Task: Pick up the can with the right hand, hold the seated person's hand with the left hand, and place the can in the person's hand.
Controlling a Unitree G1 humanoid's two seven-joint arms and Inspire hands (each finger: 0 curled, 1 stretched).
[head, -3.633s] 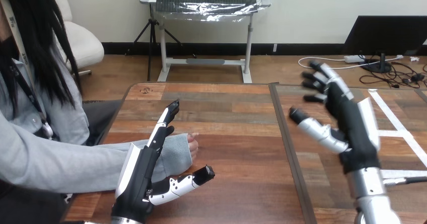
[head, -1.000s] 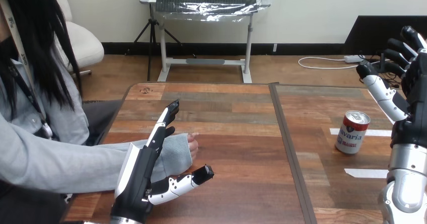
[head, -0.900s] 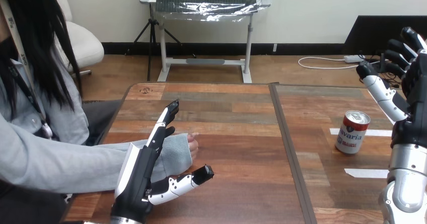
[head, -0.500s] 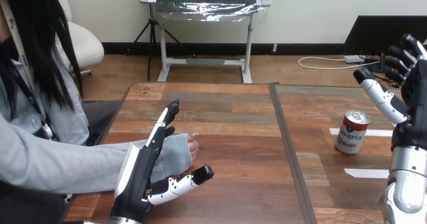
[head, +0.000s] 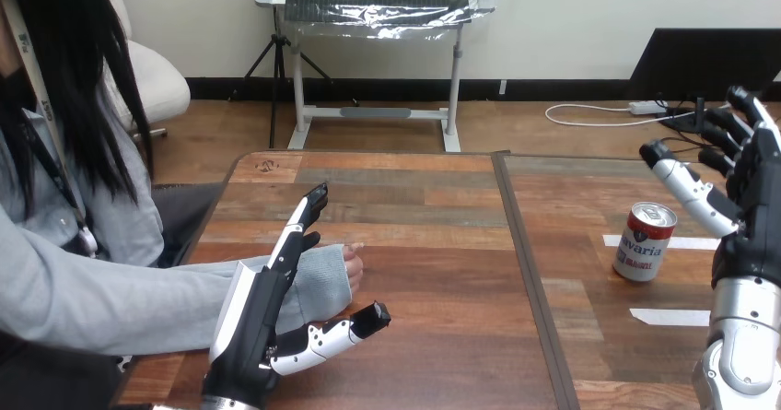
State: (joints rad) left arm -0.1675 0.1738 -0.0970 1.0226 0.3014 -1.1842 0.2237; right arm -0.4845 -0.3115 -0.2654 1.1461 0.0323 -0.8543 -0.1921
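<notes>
The right hand (head: 753, 209) has come a little lower and more toward the can (head: 644, 241) than half a second ago; its thumb tip is now closer to the can's top. The can, the left hand (head: 247, 329) and the person's hand (head: 354, 263) lie as before.

The can is one short metal cylinder, white with a red band and a shiny silver lid. It stands upright on the wooden table (head: 414, 209), at about 9 o'clock from the right hand's palm and apart from it. The right hand is open: its hard black-and-white fingers are spread and a little bent, the thumb reaches out over the can, and it holds nothing.

The left hand is also open. Its fingers are straight and together, pointing to 12 o'clock, its thumb sticks out toward 3 o'clock, and nothing is in its hold. The person's hand rests on the table at about 1 o'clock from this palm, coming out of a soft grey sleeve (head: 318, 279). The left hand stands in front of the sleeve and hides part of the wrist; whether they touch I cannot tell.

Two flat white strips of tape (head: 670, 317) lie on the planks, at 3 and 5 o'clock from the can. One dark seam (head: 530, 272) divides the table between the two robot hands.
</notes>
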